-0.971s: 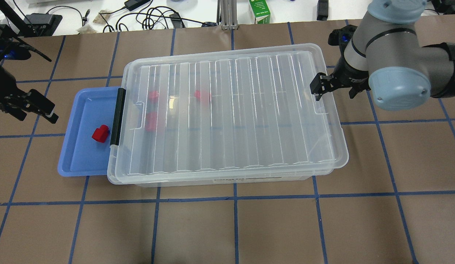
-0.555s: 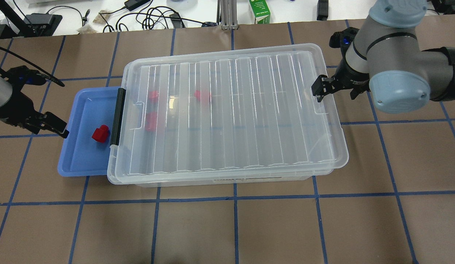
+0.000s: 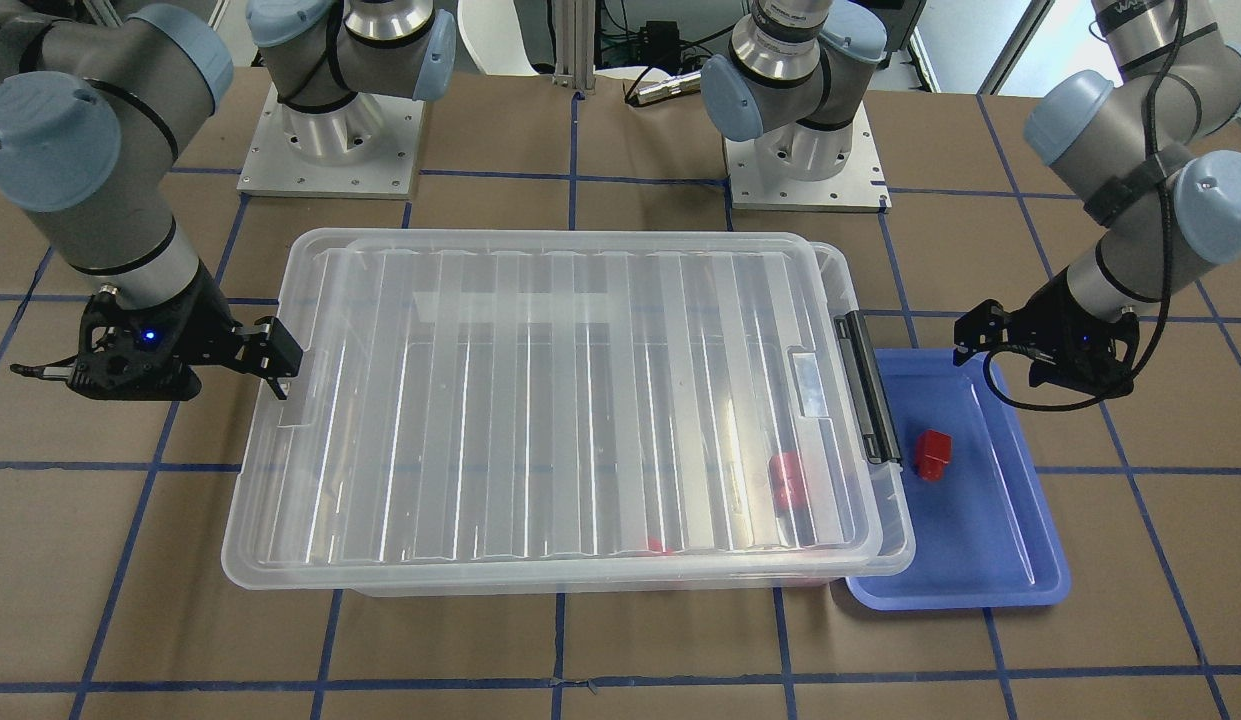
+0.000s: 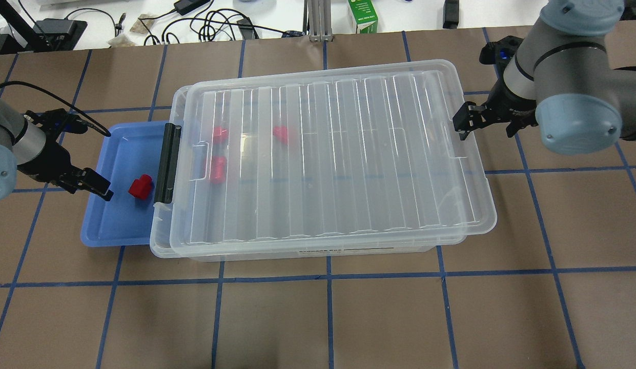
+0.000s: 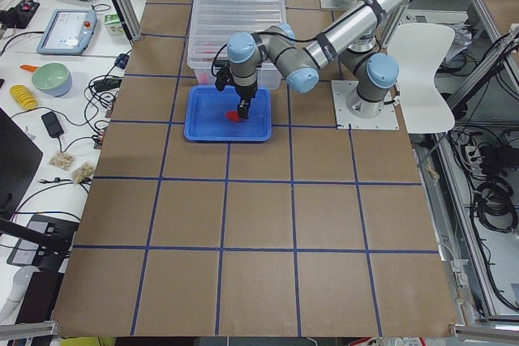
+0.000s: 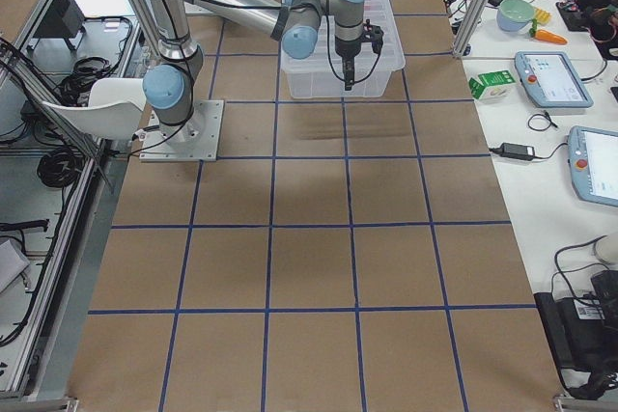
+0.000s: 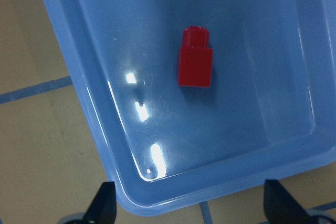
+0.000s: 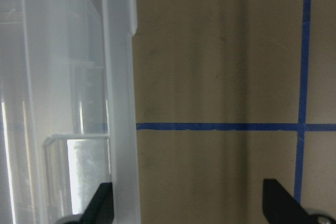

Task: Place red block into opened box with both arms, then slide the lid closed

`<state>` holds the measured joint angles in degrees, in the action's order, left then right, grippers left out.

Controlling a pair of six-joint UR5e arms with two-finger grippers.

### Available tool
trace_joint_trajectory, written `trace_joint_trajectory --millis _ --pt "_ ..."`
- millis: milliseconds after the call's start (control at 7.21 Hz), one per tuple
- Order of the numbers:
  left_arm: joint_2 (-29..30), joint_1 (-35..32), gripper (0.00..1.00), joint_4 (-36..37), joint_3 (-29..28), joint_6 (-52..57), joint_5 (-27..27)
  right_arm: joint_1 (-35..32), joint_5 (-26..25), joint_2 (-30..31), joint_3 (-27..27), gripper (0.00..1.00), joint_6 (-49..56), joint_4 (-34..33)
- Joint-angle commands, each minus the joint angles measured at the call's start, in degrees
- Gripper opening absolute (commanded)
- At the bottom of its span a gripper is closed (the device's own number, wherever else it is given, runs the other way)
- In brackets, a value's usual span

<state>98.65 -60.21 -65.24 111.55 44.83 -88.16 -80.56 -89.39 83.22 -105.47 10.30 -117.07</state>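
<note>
The red block (image 4: 140, 186) (image 7: 195, 64) lies in the blue tray (image 4: 107, 225), next to the box's black clip handle (image 4: 168, 163). My left gripper (image 4: 98, 187) (image 7: 191, 205) hovers open over the tray's left rim, a short way from the block. The clear box (image 4: 297, 252) holds three other red pieces (image 4: 219, 134). The ridged lid (image 4: 338, 154) lies on it, shifted right and overhanging that end, so a narrow strip at the handle end is uncovered. My right gripper (image 4: 464, 125) (image 8: 191, 205) is open at the lid's right short edge, one finger against it.
The tray is tucked against the box's left end. Beyond the table's far edge are cables (image 4: 215, 23) and a green carton (image 4: 363, 15). The two arm bases (image 3: 330, 130) (image 3: 805, 150) stand on the near side of the box.
The lid has slid to the right along with my right gripper. My left gripper has moved right and now hangs over the tray's left rim, closer to the red block.
</note>
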Motion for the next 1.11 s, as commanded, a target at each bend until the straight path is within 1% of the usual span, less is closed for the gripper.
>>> trace_joint_trajectory --millis 0,277,416,555,832,971 --pt "3.38 -0.25 1.0 1.69 -0.1 0.43 3.25 2.41 -0.08 0.02 0.09 1.0 2.87 0.0" --pt "5.58 -1.65 1.0 3.45 -0.19 -0.09 3.25 5.83 0.0 0.1 0.09 1.0 5.32 0.18" --pt "6.63 -1.84 1.0 6.5 -0.1 -0.44 3.34 6.37 -0.08 0.1 0.17 1.0 6.38 0.18" --pt "7.51 -2.19 1.0 7.57 -0.19 -1.14 3.25 7.68 -0.09 0.1 0.52 1.0 6.57 0.35" --pt "10.58 -4.46 1.0 9.16 -0.1 -6.66 3.25 10.59 0.0 0.19 0.61 1.0 8.05 0.53" --pt "12.25 -5.26 1.0 13.26 -0.1 -6.34 2.73 11.12 0.0 0.19 0.62 1.0 9.02 0.53"
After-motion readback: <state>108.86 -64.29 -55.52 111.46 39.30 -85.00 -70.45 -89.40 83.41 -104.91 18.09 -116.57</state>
